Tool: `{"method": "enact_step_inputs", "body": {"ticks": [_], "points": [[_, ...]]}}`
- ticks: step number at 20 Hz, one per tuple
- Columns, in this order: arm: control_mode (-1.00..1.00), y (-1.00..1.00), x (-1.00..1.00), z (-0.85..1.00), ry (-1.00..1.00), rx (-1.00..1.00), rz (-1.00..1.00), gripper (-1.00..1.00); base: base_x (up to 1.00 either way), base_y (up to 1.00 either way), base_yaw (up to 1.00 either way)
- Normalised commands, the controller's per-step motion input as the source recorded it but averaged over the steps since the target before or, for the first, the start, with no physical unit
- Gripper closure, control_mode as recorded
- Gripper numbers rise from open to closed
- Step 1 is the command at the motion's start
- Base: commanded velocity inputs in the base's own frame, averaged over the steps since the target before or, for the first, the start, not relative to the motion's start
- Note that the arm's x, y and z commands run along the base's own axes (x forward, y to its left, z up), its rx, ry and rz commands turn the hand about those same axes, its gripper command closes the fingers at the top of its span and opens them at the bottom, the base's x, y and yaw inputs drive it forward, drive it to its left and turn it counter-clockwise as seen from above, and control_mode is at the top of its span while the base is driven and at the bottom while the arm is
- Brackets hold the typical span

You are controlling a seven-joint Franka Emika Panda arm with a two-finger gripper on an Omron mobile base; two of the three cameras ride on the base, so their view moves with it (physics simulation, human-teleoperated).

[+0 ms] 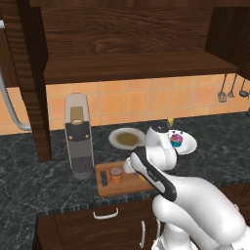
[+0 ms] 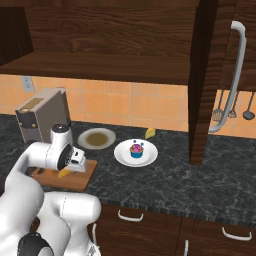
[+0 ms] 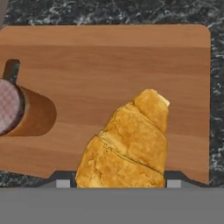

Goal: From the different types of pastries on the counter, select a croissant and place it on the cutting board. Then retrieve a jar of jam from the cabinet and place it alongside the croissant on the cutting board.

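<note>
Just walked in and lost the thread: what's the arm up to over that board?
The white arm's tool is low over the brown wooden cutting board, with the golden-yellow croissant between its tips; whether it still grips is unclear. The small orange-brown jam jar already stands on the board beside it. The pink-frosted cupcake sits on its white plate.

Orange tiled wall (image 1: 146,102), hanging utensils (image 2: 232,107), dark wood drawers (image 2: 150,230) with silver handles.

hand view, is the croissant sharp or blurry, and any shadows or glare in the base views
Hand view: croissant sharp, flatly lit; jar of jam casts no clear shadow on the cutting board. Left base view: shade under the cabinet. Right base view: no glare on the counter.
</note>
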Motion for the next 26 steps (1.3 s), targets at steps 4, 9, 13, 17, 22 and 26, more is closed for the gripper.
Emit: {"method": "enact_step_inputs", "body": {"ticks": [4,9,13,17,22,26], "points": [[-1.0,-0.07,0.45,-0.45,0.01,0.0,0.1,1.0,0.0,0.0,0.0],[-1.0,-0.26,0.05,-0.37,0.0,0.07,0.07,-1.0,0.0,0.0,0.0],[-1.0,-0.28,-0.04,-0.08,0.0,0.11,0.04,-1.0,0.0,0.0,0.0],[-1.0,-0.01,-0.34,0.0,0.0,0.1,0.0,-1.0,0.0,0.0,0.0],[-1.0,0.1,-0.4,0.24,0.0,0.02,0.0,-1.0,0.0,0.0,0.0],[-1.0,0.15,-0.05,1.0,0.04,0.0,0.0,-1.0,0.0,0.0,0.0]]}}
